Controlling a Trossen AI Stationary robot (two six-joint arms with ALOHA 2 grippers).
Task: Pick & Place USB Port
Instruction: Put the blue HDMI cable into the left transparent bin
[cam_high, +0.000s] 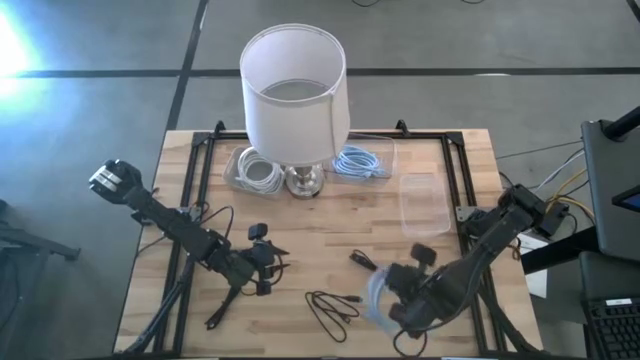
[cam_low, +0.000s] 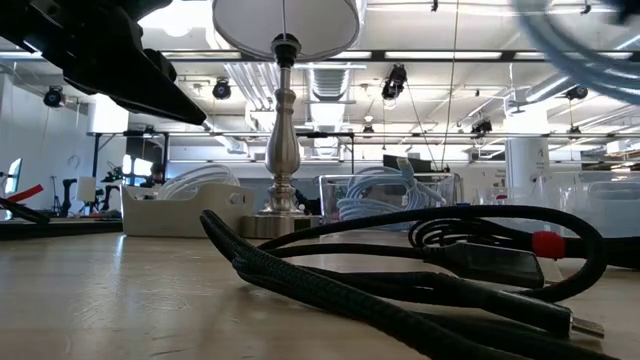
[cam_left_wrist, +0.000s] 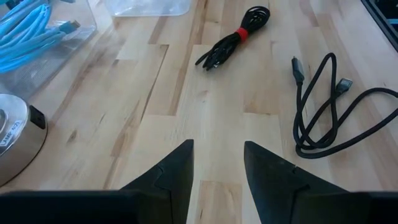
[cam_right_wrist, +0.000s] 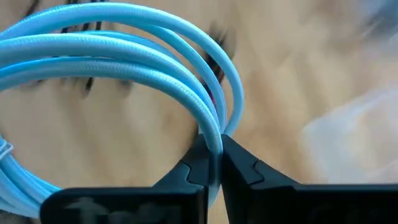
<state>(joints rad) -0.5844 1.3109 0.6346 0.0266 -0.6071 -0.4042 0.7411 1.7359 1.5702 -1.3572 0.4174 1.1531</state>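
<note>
The right gripper is clamped on a coiled light-blue USB cable, its fingers pinched together on one or two strands where the loops bunch. In the high view that cable hangs at the gripper near the front right of the wooden surface, just beside a loose black cable and a small black bundle tied with a red band.

The blue cable looks light and soft: round, smooth-jacketed strands that hold a loose coil but will sag and swing when carried. Because only part of the coil is gripped, the other loops may droop, spread or catch on the black cables below. The jacket appears slick, so a strand could slide through the fingers. A hold across the whole bunch, where all loops cross, would likely be steadier than a hold on one strand.

The left gripper hovers over the front left of the surface with its fingers apart and nothing between them.

At the back stand a lamp with a white shade, a clear bin of white cables, a clear bin of blue cables and an empty-looking clear bin.
</note>
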